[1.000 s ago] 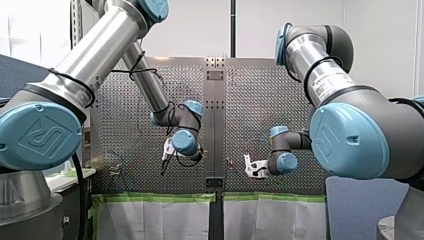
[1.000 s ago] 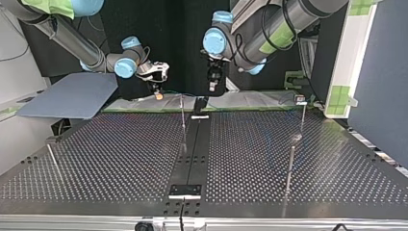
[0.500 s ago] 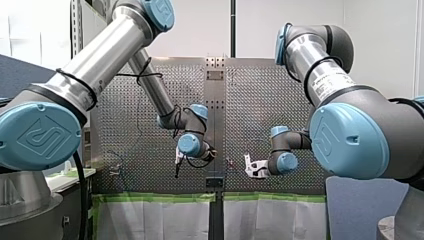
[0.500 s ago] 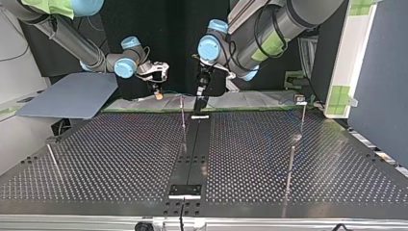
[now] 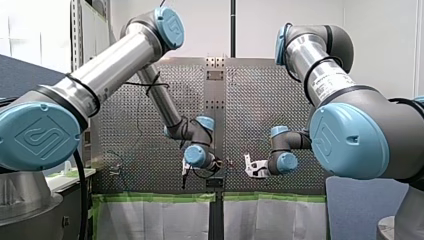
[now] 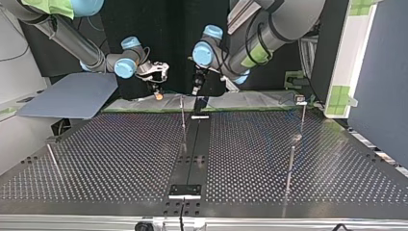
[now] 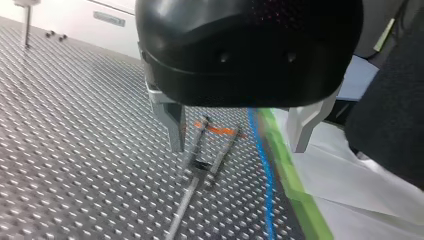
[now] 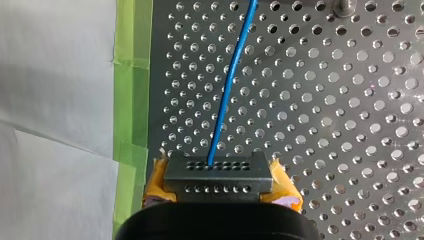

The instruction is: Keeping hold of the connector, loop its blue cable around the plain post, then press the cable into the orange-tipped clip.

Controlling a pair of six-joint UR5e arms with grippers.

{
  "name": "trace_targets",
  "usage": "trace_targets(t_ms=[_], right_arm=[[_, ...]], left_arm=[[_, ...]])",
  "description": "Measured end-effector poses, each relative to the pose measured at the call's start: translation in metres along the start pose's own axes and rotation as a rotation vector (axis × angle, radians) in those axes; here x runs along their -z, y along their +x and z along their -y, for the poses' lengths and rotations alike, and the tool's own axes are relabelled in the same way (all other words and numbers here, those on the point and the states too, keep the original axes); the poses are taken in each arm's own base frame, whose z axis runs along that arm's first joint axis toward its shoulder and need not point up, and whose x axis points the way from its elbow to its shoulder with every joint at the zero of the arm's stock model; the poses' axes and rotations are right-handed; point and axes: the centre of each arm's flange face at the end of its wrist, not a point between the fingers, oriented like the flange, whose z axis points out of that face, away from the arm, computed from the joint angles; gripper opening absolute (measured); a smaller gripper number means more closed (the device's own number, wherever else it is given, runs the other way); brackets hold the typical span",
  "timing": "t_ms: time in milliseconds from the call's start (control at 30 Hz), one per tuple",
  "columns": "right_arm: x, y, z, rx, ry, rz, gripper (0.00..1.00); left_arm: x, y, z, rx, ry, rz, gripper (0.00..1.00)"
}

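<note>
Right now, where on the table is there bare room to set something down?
Bare table between the leaning rod and the centre strip, and between that strip and the two right-hand posts in the top view. Crowded at the far taped edge: my right gripper holding the connector, my left gripper, blue cable, orange-tipped clip.

The blue cable [image 8: 227, 95] runs right into the connector [image 8: 218, 170], whose rear my right gripper [image 8: 218, 182] hides. In the left wrist view the orange-tipped clip [image 7: 220, 131] is blurred.
</note>
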Motion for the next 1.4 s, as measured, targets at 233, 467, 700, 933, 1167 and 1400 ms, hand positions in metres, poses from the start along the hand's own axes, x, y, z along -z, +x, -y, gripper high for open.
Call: trace_targets(t_ms=[233, 467, 700, 933, 1167, 1400], right_arm=[[0.0, 0.0, 0.001, 0.0, 0.001, 0.0, 0.0], [0.0, 0.0, 0.001, 0.0, 0.002, 0.001, 0.0], [0.0, 0.0, 0.001, 0.001, 0.002, 0.001, 0.0], [0.0, 0.0, 0.002, 0.0, 0.002, 0.002, 0.0], [0.0, 0.0, 0.002, -0.001, 0.004, 0.0, 0.0], [-0.001, 0.001, 0.002, -0.003, 0.007, -0.005, 0.0]], left_arm=[[-0.009, 0.031, -0.002, -0.013, -0.027, -0.048, 1.0], [-0.008, 0.05, -0.006, -0.056, -0.064, -0.088, 1.0], [0.001, 0.054, -0.009, -0.146, -0.123, -0.139, 1.0], [0.008, 0.044, -0.01, -0.232, -0.182, -0.144, 1.0], [0.018, 0.013, -0.001, -0.255, -0.208, -0.114, 1.0], [0.025, -0.013, 0.013, -0.259, -0.18, -0.067, 1.0]])
